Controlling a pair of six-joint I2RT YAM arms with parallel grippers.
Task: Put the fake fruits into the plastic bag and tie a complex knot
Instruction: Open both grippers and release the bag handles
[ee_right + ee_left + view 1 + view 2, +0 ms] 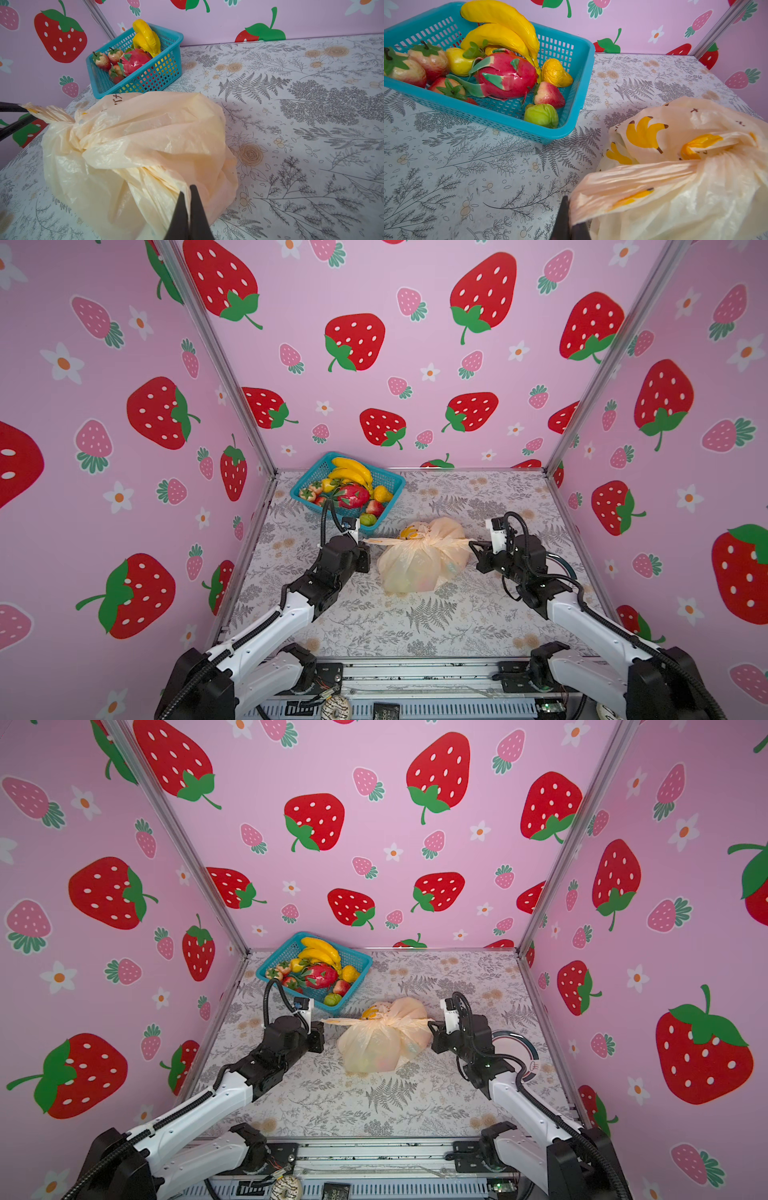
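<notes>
The plastic bag [415, 568] [374, 1048] lies bulging mid-table, pale peach with banana prints [643, 133]. Its handles are bunched into a knot [424, 536] [76, 133] on top, with two flat ends stretched out sideways. My left gripper [365, 542] [569, 209] is shut on the left end. My right gripper [473, 545] [187, 191] is shut on the right end. More fake fruits sit in the teal basket [386, 479]: bananas [500, 31], a dragon fruit [506, 74], strawberries [404, 68], a green pear [542, 115], a yellow-orange pear [555, 72]. What the bag holds is blurred.
The basket [133, 87] stands at the back left, close to the pink strawberry-print wall and a metal corner post [232, 377]. A round pale disc [528, 1052] lies behind my right arm. The table's front edge is a metal rail [415, 672].
</notes>
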